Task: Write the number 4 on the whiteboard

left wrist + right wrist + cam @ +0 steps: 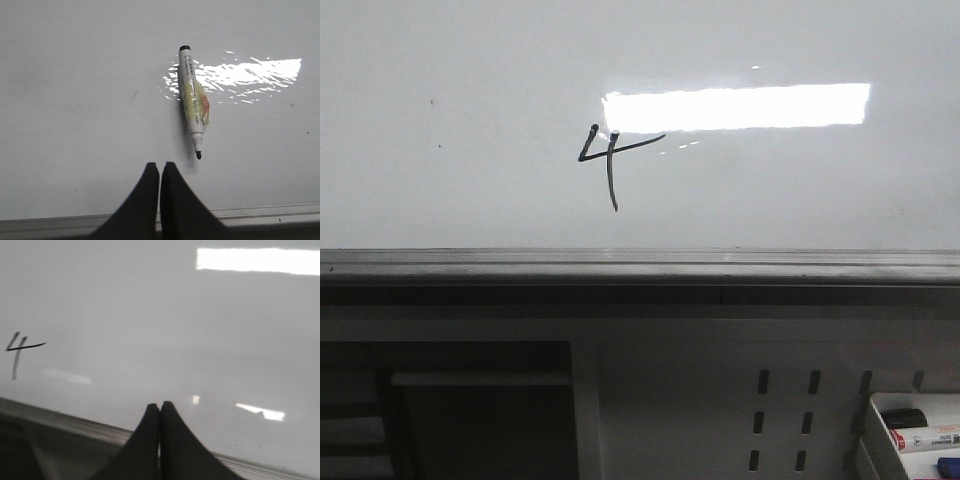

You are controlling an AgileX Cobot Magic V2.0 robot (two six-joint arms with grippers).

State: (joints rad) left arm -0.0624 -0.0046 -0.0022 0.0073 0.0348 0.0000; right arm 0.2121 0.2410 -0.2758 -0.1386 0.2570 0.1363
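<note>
A black number 4 (611,170) is drawn on the glossy whiteboard (470,120), just left of a bright rectangular glare. The right wrist view shows the same number 4 (17,357) on the whiteboard (150,315), well off to one side of my right gripper (160,403), which is shut with nothing in it. My left gripper (160,164) is also shut and empty. An uncapped black marker (192,95) lies on a glossy white surface a short way beyond the left gripper, apart from it, its tip pointing back toward the fingers. Neither gripper shows in the front view.
A dark grey ledge rail (640,268) runs under the board. Below it is a grey perforated panel (720,400) with slots, a dark recess (480,410) at lower left, and a white tray (880,440) holding markers at lower right.
</note>
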